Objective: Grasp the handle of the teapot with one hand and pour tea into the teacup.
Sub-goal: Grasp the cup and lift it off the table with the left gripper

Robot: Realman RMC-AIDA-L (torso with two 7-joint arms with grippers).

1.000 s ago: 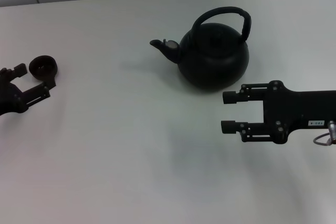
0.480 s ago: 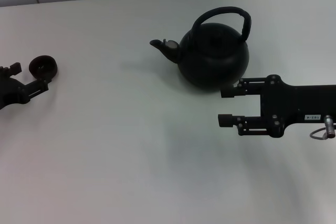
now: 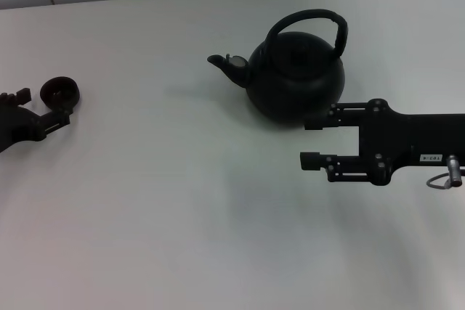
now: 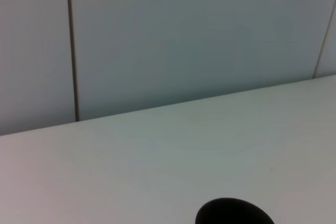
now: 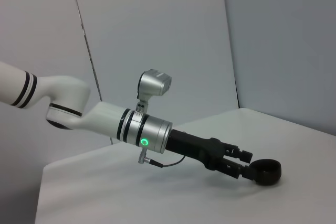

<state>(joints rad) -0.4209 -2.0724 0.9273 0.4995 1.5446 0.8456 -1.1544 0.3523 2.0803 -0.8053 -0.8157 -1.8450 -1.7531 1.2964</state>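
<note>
a heavy, rigid teapot (image 3: pixel 296 81) is best taken by its arched handle (image 3: pixel 308 22); the right end effector (image 3: pixel 311 141) is held open, empty, just near of it; the left end effector (image 3: pixel 43 109), grip unclear, is seen at the teacup (image 3: pixel 59 92).

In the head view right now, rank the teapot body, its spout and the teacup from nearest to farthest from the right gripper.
1. The teapot body, directly beyond the right gripper, whose far finger reaches its base.
2. The spout, on the pot's left side, pointing toward the cup.
3. The teacup, far across the table beside the left gripper.
</note>
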